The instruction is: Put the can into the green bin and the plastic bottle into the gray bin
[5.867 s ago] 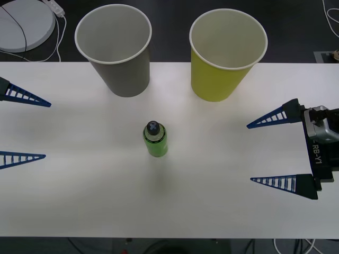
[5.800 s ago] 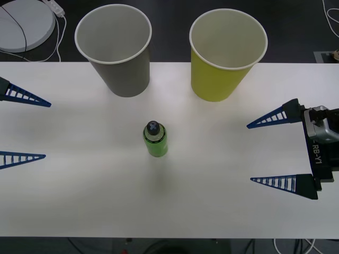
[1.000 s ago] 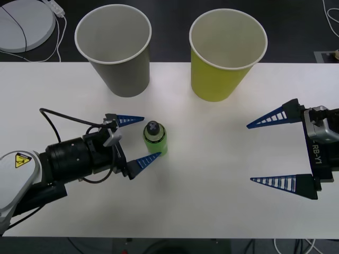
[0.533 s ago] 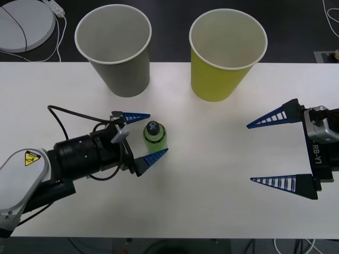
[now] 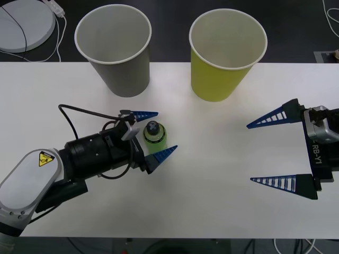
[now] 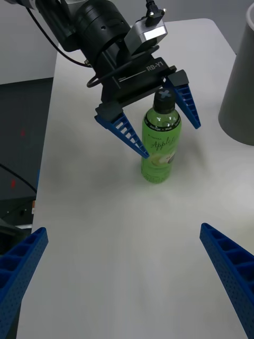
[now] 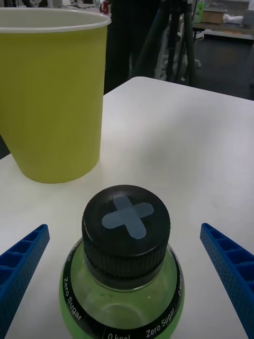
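The plastic bottle [image 5: 154,139], small and bright green with a black cap, stands upright at mid-table; the cap [image 7: 126,222] has a grey cross. My left gripper [image 5: 167,131] is open, one finger on each side of the bottle, with gaps on both sides in the left wrist view. It also appears from the right wrist camera as left gripper [image 6: 172,141] around the plastic bottle [image 6: 159,148]. The gray bin [image 5: 122,69] and green bin [image 5: 222,79] stand behind. My right gripper [image 5: 250,153] waits open at the right. The can is out of view.
The white table [image 5: 222,217] has bare room in front of and to the right of the bottle. A white round disc [image 5: 21,24] with a cable lies on the floor beyond the far left edge. A tripod [image 7: 172,42] stands past the table.
My left arm has come in from the left edge and slid rightward until its open fingers straddle the bottle. The bottle, bins and right arm have not moved.
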Robot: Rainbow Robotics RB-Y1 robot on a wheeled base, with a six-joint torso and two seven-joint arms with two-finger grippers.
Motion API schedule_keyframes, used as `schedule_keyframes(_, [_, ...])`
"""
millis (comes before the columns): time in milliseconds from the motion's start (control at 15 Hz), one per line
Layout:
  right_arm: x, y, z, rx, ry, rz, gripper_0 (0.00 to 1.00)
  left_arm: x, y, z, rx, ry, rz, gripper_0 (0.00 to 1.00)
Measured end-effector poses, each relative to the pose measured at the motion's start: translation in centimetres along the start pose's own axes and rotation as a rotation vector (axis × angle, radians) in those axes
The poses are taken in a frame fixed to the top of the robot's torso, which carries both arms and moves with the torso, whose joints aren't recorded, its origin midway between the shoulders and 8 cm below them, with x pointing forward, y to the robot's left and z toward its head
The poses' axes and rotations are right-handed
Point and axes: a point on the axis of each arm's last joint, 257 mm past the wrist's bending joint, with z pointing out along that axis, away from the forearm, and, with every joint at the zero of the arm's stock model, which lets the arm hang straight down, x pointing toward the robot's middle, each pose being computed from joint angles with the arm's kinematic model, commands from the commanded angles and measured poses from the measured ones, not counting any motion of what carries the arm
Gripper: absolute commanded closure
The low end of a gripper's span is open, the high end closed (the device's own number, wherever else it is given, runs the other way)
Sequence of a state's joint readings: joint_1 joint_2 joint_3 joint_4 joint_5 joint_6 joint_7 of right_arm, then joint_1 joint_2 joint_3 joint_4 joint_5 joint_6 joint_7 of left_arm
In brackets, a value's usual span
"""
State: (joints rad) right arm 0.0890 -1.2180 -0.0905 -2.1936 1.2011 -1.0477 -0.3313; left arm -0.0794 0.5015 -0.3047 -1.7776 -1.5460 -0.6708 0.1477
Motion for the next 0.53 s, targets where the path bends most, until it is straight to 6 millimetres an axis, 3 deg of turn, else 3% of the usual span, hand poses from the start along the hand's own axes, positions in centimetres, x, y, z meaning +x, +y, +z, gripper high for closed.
schedule_keyframes(533, [0.0, 0.0, 0.0, 0.0, 0.0, 0.0, 0.0, 0.12, 0.02, 0.26, -0.014, 0.002, -0.009, 0.0])
